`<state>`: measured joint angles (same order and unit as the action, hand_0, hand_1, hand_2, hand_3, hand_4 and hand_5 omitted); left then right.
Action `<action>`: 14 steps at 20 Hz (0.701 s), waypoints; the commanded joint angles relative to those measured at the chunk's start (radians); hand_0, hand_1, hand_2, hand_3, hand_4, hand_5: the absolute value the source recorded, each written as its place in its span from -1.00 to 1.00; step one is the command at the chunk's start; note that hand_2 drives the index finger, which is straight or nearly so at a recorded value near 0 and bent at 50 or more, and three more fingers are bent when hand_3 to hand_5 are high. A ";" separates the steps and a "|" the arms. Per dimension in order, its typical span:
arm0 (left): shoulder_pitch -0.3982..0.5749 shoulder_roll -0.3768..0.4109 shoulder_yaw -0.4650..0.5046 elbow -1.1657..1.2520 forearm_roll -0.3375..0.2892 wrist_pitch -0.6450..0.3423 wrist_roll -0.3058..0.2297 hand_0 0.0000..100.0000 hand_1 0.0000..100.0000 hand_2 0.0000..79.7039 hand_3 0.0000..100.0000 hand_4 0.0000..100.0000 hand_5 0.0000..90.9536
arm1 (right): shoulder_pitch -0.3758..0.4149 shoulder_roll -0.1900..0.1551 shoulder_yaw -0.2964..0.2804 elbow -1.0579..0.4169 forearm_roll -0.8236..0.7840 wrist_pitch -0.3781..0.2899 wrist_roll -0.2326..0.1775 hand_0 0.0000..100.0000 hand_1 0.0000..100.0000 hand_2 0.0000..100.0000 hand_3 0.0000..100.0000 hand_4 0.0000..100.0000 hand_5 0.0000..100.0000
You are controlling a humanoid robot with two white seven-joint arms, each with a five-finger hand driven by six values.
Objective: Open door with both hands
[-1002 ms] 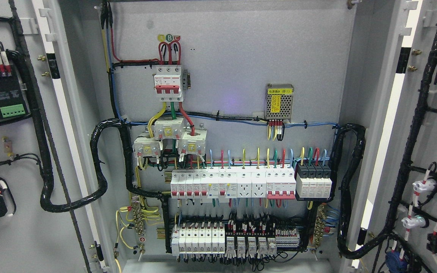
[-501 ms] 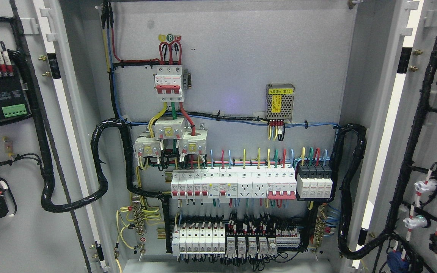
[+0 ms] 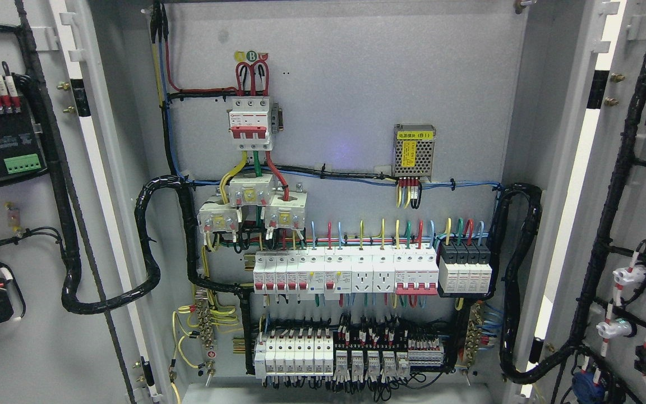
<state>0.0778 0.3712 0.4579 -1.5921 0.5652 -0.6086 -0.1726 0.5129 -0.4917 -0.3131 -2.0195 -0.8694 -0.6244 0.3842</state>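
the left door [image 3: 31, 224] stands swung wide at the left edge, its inner face turned toward the camera, with a black module and green connector [image 3: 20, 163] high up and a black corrugated cable loom [image 3: 70, 264] looping from it toward the cabinet. compared with a second ago this leaf sits a touch further right in the view, and the cabinet's parts have shifted only a hair; that reads as a small drift of the head, not as a door still swinging.

in the middle, far from the camera, the cabinet backplate [image 3: 356, 67] is fully exposed: a red-toggled main breaker [image 3: 250, 123] up top, a small mesh power supply [image 3: 414, 143] to its right, a row of white breakers [image 3: 345, 272] below, and terminal blocks [image 3: 351, 353] along the bottom.

at the right the right door [image 3: 637, 213] is likewise wide open, its inner face carrying black looms and white-capped fittings [image 3: 626, 276]. it too has barely moved across the three moments.

neither robot hand shows anywhere, so whether the fingers are apart, together or clamped on anything cannot be told. judging from both leaves lying wide and almost nothing changing, the opening looks complete, with the arms apparently out of view and nothing left to pull.
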 commanded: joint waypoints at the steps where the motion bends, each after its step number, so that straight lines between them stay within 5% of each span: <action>1: 0.016 -0.011 -0.062 -0.137 0.004 -0.002 0.009 -1.00 -1.00 -1.00 -1.00 -1.00 -1.00 | -0.011 -0.018 0.077 -0.011 -0.002 -0.005 0.004 -0.24 -1.00 -1.00 -1.00 -1.00 -1.00; 6: 0.052 -0.011 -0.123 -0.213 0.004 -0.003 0.010 -1.00 -1.00 -1.00 -1.00 -1.00 -1.00 | -0.016 -0.047 0.130 -0.011 0.000 -0.005 0.007 -0.24 -1.00 -1.00 -1.00 -1.00 -1.00; 14: 0.195 -0.047 -0.361 -0.302 -0.053 -0.003 0.010 -1.00 -1.00 -1.00 -1.00 -1.00 -1.00 | -0.071 -0.048 0.299 0.028 0.042 0.006 0.005 -0.24 -1.00 -1.00 -1.00 -1.00 -1.00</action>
<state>0.1922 0.3570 0.3031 -1.7686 0.5533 -0.6122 -0.1623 0.4755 -0.5236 -0.1700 -2.0190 -0.8572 -0.6255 0.3902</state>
